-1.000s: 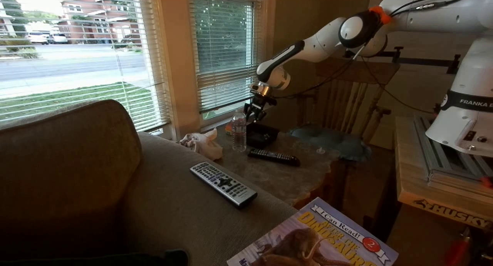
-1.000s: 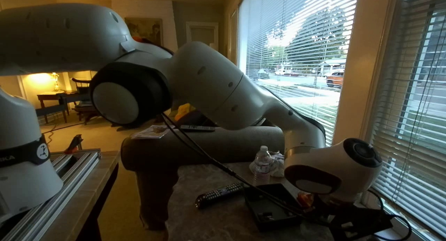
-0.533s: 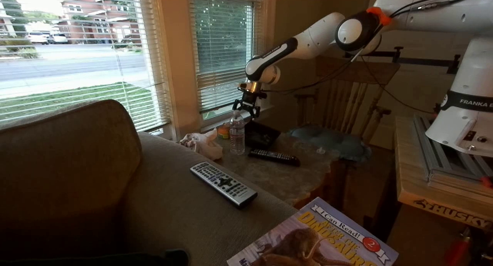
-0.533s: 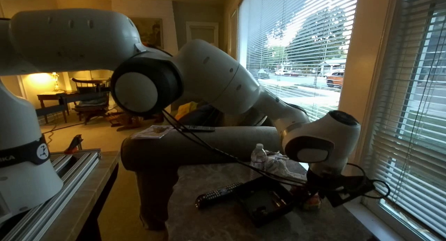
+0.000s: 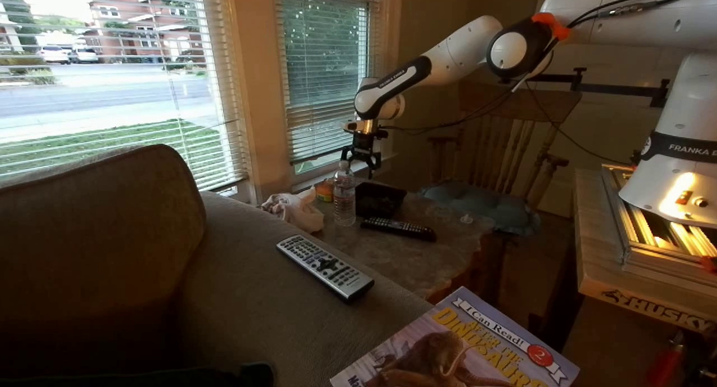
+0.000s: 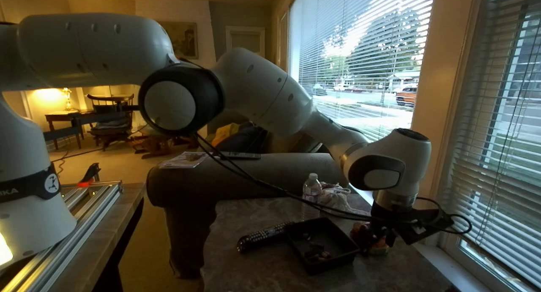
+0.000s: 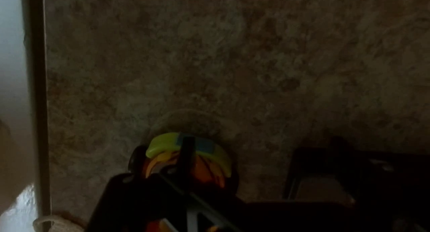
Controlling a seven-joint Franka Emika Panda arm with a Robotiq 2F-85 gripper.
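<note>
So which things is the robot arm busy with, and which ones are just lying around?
Probably part of the job, being closest to the open end effector:
orange-and-yellow thing
black tray

Probably just lying around:
clear bottle
black remote
silver remote
crumpled white bag
dinosaur book

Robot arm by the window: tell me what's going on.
The robot arm holds its open jaws above the table, with nothing gripped. Nearest below are an orange item and a black tray holding small things too dim to name. A water bottle stands upright near a black remote.
</note>
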